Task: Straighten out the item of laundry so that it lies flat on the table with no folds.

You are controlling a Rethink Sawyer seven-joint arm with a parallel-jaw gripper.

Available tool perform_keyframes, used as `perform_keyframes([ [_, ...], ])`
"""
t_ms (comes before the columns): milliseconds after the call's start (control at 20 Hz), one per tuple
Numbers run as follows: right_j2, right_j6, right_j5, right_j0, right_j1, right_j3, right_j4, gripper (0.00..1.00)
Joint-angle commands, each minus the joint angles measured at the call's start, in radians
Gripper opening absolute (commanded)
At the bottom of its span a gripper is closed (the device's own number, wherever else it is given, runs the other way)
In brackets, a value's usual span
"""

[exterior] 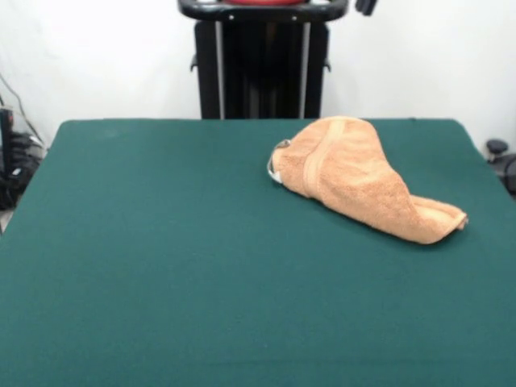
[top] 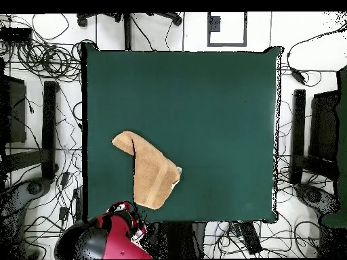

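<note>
The orange-tan towel (exterior: 355, 173) lies bunched and folded over itself on the green table (exterior: 161, 266), towards the far right in the front view. One end tapers to a narrow folded tip at the right. A flat woven band runs across it, and a bit of white shows at its left edge. In the overhead view the towel (top: 150, 172) lies near the table's (top: 217, 101) bottom edge, left of centre. The arm is drawn back off the table. Only a dark tip of the gripper (exterior: 367, 6) shows at the top edge, well apart from the towel. The red arm (top: 101, 240) shows at the bottom left in the overhead view.
The black pedestal (exterior: 262, 64) stands behind the table's far edge. Cables and stands (top: 47, 128) lie on the floor around the table. A white wall is behind the robot.
</note>
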Motion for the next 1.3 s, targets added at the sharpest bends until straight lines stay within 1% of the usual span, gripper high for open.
perform_keyframes([
  [50, 0.161, 0.22, -0.107, -0.03, 0.126, -0.037, -0.015, 0.0],
  [300, 0.258, 0.179, -0.272, -0.113, 0.212, -0.046, -0.002, 0.0],
  [600, 0.322, 0.197, -0.37, -0.165, 0.303, -0.084, 0.01, 0.0],
  [850, 0.359, 0.216, -0.445, -0.184, 0.378, -0.124, 0.026, 0.0],
  [1100, 0.325, 0.27, -0.43, -0.138, 0.463, -0.184, 0.067, 0.0],
  [1300, 0.279, 0.325, -0.356, -0.089, 0.516, -0.238, 0.101, 0.0],
])
